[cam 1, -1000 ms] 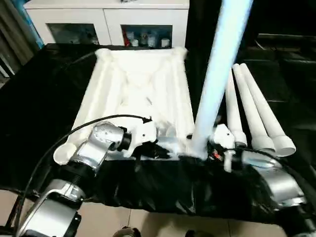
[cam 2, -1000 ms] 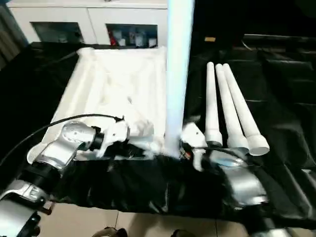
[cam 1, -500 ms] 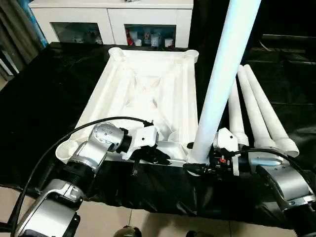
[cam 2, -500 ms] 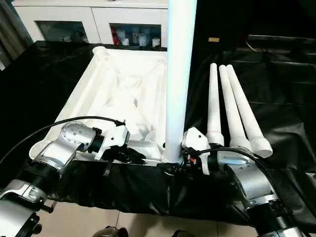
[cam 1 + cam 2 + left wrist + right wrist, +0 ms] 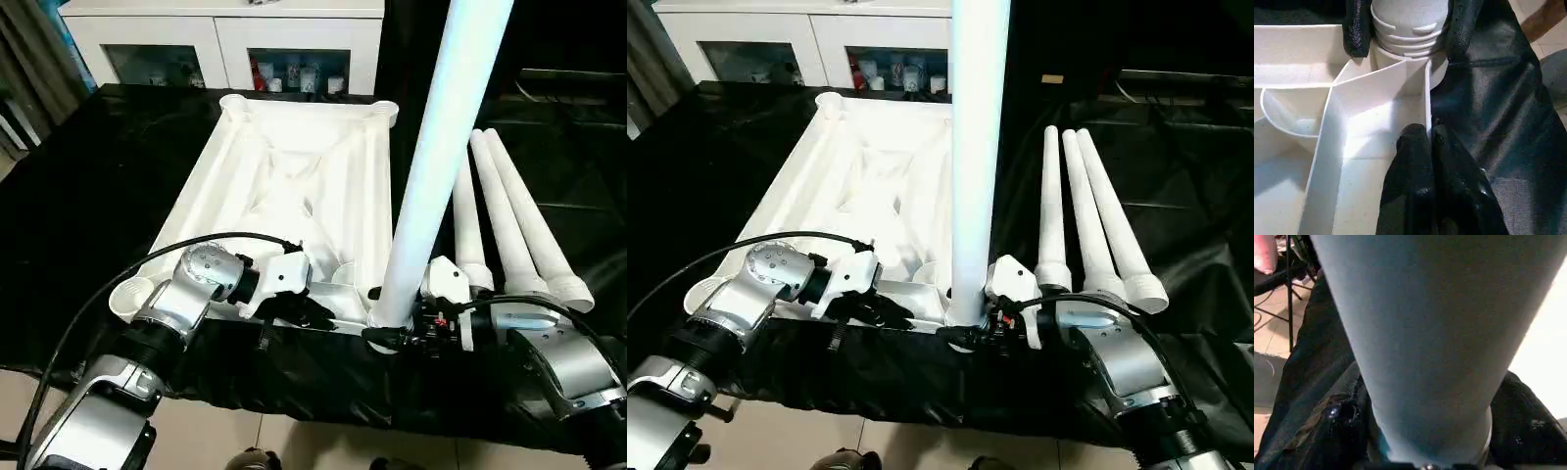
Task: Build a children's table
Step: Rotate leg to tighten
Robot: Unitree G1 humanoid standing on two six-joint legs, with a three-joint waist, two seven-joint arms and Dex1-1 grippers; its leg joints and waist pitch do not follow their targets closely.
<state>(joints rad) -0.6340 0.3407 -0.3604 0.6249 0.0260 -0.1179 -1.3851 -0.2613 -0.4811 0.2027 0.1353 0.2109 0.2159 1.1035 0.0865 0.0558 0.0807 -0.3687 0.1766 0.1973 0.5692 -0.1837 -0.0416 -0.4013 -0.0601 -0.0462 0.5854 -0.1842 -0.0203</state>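
The children's table top (image 5: 294,166) lies upside down on the black cloth, its ribbed underside facing up. One white leg (image 5: 441,127) stands upright in the near right corner socket. My right gripper (image 5: 387,333) is shut on the ribbed base of this leg, with a black finger (image 5: 1356,29) on either side of it. My left gripper (image 5: 1429,142) is shut on the thin near rim of the table top, just beside that socket. Three more legs (image 5: 509,215) lie side by side on the cloth to the right of the top.
The near left corner socket (image 5: 129,294) is open and empty. A white cabinet (image 5: 216,39) with glass doors stands behind the work surface. Black cloth (image 5: 88,196) covers the surface, and its front edge runs just under my forearms, with tiled floor below.
The whole picture has shifted and steadied as my head moved. The leg still stands in the near right corner socket, and both arms keep much the same places.
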